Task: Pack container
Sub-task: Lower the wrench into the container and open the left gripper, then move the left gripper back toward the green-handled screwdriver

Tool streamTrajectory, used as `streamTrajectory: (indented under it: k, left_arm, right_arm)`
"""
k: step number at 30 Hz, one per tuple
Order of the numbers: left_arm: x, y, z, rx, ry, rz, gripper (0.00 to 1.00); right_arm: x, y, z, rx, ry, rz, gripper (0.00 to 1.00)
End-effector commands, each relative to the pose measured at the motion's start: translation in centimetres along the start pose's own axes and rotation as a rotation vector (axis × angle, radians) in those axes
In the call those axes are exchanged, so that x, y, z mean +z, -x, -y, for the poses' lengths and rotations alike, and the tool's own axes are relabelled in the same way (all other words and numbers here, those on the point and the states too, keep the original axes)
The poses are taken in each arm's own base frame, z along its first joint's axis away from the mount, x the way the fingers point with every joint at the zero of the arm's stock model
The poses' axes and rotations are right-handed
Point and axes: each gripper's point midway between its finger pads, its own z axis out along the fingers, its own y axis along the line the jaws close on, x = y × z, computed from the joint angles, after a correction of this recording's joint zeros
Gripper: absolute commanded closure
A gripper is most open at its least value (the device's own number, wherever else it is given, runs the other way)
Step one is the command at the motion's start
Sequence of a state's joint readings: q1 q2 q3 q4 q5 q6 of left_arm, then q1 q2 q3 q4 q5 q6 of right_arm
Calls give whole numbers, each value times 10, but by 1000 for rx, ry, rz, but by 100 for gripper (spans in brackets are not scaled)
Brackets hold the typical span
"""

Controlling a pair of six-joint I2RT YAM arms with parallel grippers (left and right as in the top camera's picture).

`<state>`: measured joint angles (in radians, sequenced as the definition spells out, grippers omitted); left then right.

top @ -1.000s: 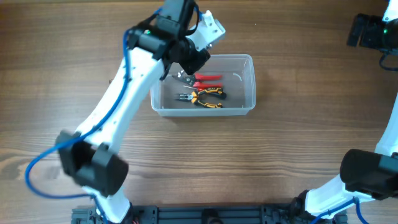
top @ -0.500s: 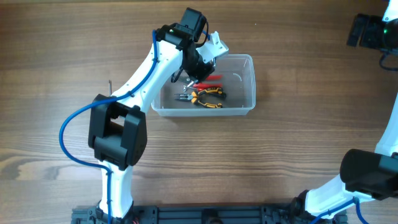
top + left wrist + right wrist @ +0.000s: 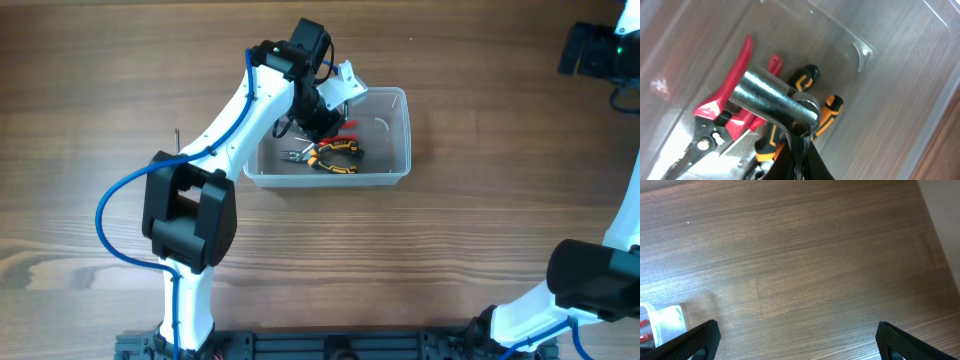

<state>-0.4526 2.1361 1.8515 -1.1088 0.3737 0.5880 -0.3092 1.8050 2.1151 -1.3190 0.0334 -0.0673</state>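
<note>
one left end effector (image 3: 321, 121) lowered tool (image 3: 775, 97) into container (image 3: 406, 130).

My brown wood-grain table (image 3: 480, 250) carries the clear container (image 3: 390, 150) near its middle; a thin dark sliver (image 3: 178, 134) lies to its left.

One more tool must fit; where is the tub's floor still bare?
Bare floor runs along the container's right end, between the orange-black pliers' handles and the right wall. The left half is crowded: red-handled cutters and the pliers lie there, with the left hand holding a metal tool above them.
</note>
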Motion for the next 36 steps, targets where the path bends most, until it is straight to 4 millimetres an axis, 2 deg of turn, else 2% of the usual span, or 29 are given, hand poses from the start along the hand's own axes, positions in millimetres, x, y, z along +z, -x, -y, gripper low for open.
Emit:
streamTrajectory:
  k: [1, 6, 7, 9, 14, 19, 20, 21, 22, 24, 26, 28, 32, 36]
  left_arm:
    - [1, 2, 11, 63, -47, 3, 96]
    - [2, 2, 8, 64, -34, 2, 95]
    - [2, 2, 7, 65, -28, 0, 89]
    - [2, 2, 6, 66, -24, -1, 85]
    - [2, 2, 6, 66, -22, 1, 84]
    - [2, 8, -4, 81, 26, 17, 84]
    - [2, 11, -7, 87, 42, 26, 80]
    - [1, 14, -11, 95, 63, 37, 69]
    - [-1, 18, -17, 102, 93, 49, 49]
    - [-9, 26, -27, 108, 157, 68, 39]
    - [-31, 37, -40, 96, 265, 96, 12]
    - [-55, 48, -50, 56, 353, 134, 0]
    - [-118, 67, -62, -62, 501, 250, 0]
    - [-182, 58, -74, -263, 636, 359, 0]
  right_arm:
    - [-4, 1, -2, 16, 9, 12, 0]
    - [-4, 1, -2, 16, 9, 12, 0]
    - [-4, 1, -2, 16, 9, 12, 0]
    - [-4, 1, -2, 16, 9, 12, 0]
    - [-4, 1, -2, 16, 9, 12, 0]
    - [-4, 1, -2, 15, 9, 12, 0]
    - [-4, 1, -2, 15, 9, 12, 0]
    - [-4, 1, -2, 16, 9, 12, 0]
    - [-4, 1, -2, 15, 9, 12, 0]
    - [-4, 1, -2, 15, 9, 12, 0]
    - [-4, 1, -2, 16, 9, 12, 0]
    - [-4, 1, -2, 16, 9, 12, 0]
    - [-4, 1, -2, 16, 9, 12, 0]
    - [-4, 1, -2, 16, 9, 12, 0]
